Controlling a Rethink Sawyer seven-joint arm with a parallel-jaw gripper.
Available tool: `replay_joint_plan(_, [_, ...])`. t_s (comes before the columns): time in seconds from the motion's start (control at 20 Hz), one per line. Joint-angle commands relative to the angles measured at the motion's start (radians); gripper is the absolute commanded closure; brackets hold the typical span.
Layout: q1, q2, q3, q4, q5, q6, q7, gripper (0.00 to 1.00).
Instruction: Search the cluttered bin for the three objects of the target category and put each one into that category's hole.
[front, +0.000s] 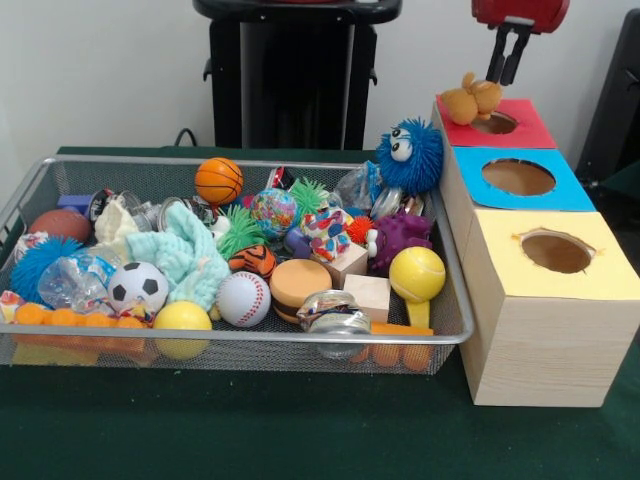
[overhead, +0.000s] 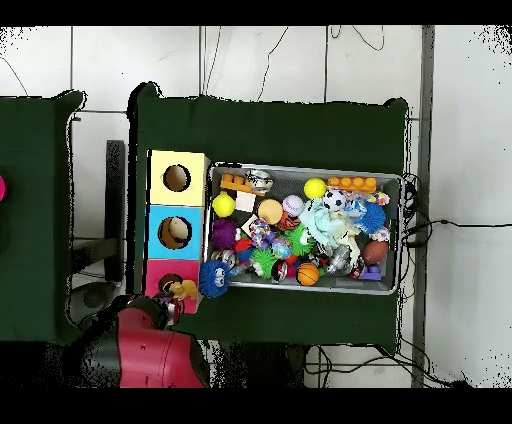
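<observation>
Clutter fills the bin (front: 240, 338), a shallow silver wire-mesh basket with a thick metal rim that spreads across the left and centre of the front view on a bench (front: 300, 440) draped in dark green cloth. At the upper right of that view the gripper (front: 508, 62), black under a red housing, hangs above the red-topped box, its two slim jaws a little apart and holding nothing. Just below and to the left of them, a tan-orange plush bear (front: 470, 99) lies on the red paper at the left edge of the hole (front: 494, 123), a round cut-out in a pale wooden box. Below it toward the lower right stand a blue-topped box (front: 520, 177) and a yellow-topped box (front: 556, 251), each with its own round opening. A striped orange plush tiger (front: 254, 260) sits low in the middle of the basket, half buried between a folded mint-green fuzzy cloth (front: 185, 252) and a round tan disc (front: 299, 283). A blue spiky ball with googly eyes (front: 410, 156) perches on the basket's far right corner, against the boxes, and a purple plush figure (front: 399, 238) slumps just beneath it. Smooth balls dot the heap: a small basketball (front: 219, 181), a stitched baseball (front: 243, 298), a soccer ball (front: 138, 287), a glossy yellow ball (front: 417, 273). In the overhead view the three boxes line the basket's left side, and the red arm (overhead: 150, 350) fills the lower left.
</observation>
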Motion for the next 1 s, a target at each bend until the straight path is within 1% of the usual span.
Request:
replay_joint_plan(0.05, [0.023,0.041,-0.002,-0.062,0.063,0.088,0.322,1.0])
replay_joint_plan(0.2, [0.04,0.049,-0.019,-0.08,0.067,0.115,0.324,1.0])
replay_joint_plan(0.4, [0.045,0.053,-0.023,-0.083,0.075,0.12,0.321,1.0])
replay_joint_plan(0.6, [0.052,0.058,-0.031,-0.099,0.075,0.145,0.32,1.0])
replay_joint_plan(0.75, [0.042,0.065,-0.03,-0.108,0.077,0.153,0.314,1.0])
replay_joint_plan(1.0, [0.046,0.071,-0.036,-0.126,0.076,0.176,0.321,1.0])
